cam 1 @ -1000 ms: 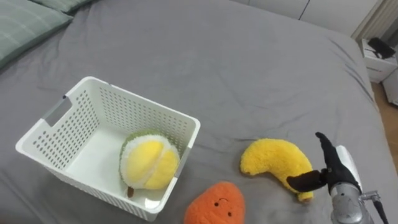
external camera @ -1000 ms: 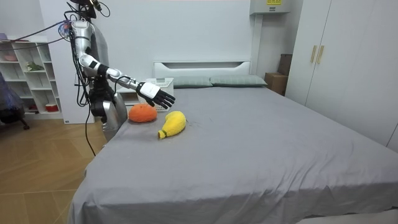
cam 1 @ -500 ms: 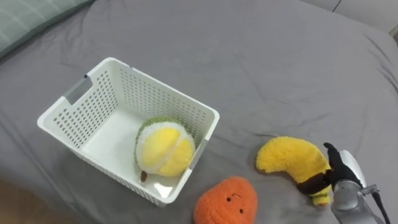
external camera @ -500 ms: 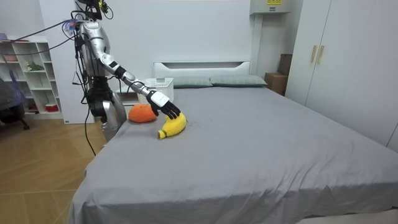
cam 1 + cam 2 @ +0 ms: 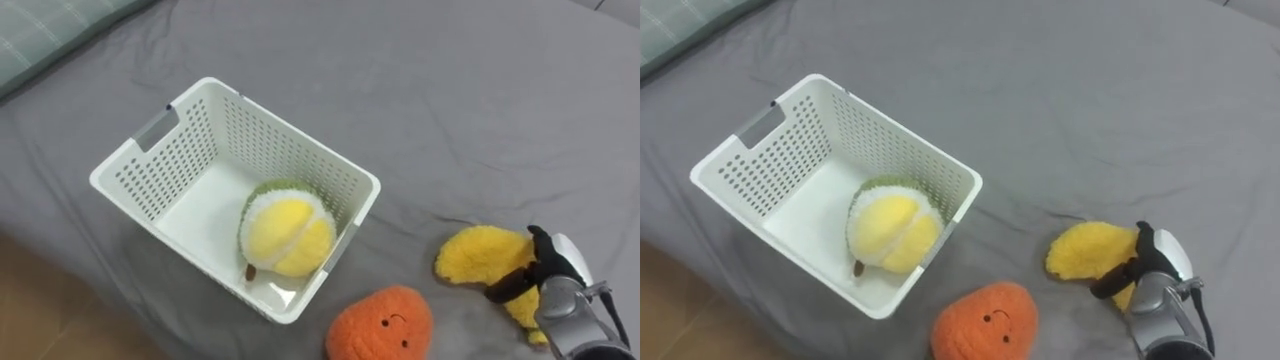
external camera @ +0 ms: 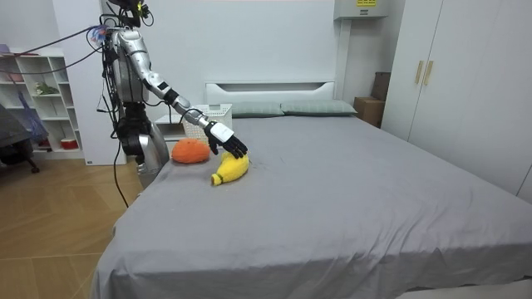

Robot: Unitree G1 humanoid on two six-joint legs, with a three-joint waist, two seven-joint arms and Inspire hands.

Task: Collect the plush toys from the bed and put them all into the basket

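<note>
- Right hand (image 5: pixel 553 272): seen at the lower right of the eye views, the wrist entering from the bottom edge. In the room view the arm is stretched forward and down from the shoulder to the bed (image 5: pixel 420 90).
- Fingers (image 5: pixel 541 246): dark, spread open over the banana toy (image 5: pixel 480 262), with the thumb laid across its near side. The toy is not yet gripped between them while lying on the grey sheet.
- Banana toy: yellow plush. Its thick end juts out from the fingers towards the basket, and its thin end is partly hidden behind the hand.
- Orange toy (image 5: pixel 385 325): round plush with a small face, found on the sheet to the thumb side of the fingers, near but apart.
- White basket (image 5: pixel 130 170): perforated and set on the bed, well beyond the orange toy from the fingers.
- Yellow-and-green ball toy (image 5: pixel 288 232): held in the basket's corner nearest the fingers.
- Pillow (image 5: pixel 50 25): pale green, at the corner farthest from the fingers.
- Robot: stood at the bedside on the room view's left.
</note>
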